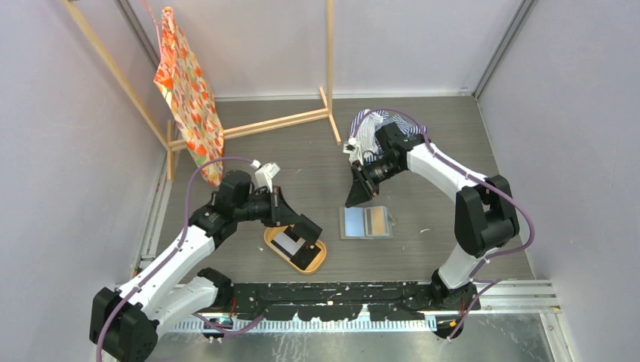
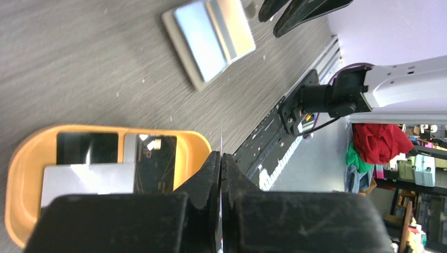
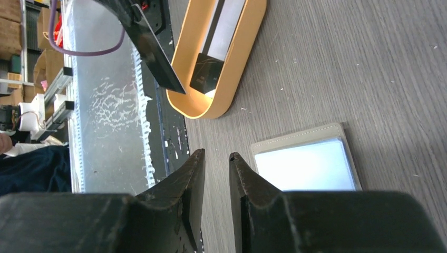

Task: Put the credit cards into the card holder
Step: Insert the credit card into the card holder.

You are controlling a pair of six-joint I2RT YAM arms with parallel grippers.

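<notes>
The card holder (image 1: 352,223) lies open on the table, blue-grey inside, with an orange-tan card (image 1: 374,221) in its right half. It also shows in the left wrist view (image 2: 197,31) and the right wrist view (image 3: 311,168). My left gripper (image 1: 298,219) hangs over the right end of the oval orange tray (image 1: 269,240). Its jaws (image 2: 221,155) are shut on a thin card seen edge-on. Two black cards (image 2: 155,163) and a grey-white card (image 2: 87,182) lie in the tray. My right gripper (image 1: 356,200) is just behind the holder's left edge, with its jaws (image 3: 216,154) slightly apart and empty.
A wooden frame (image 1: 287,121) stands at the back, with an orange patterned cloth (image 1: 185,90) hanging at the left. A striped cloth (image 1: 373,124) lies behind the right arm. The black rail (image 1: 340,294) runs along the near edge.
</notes>
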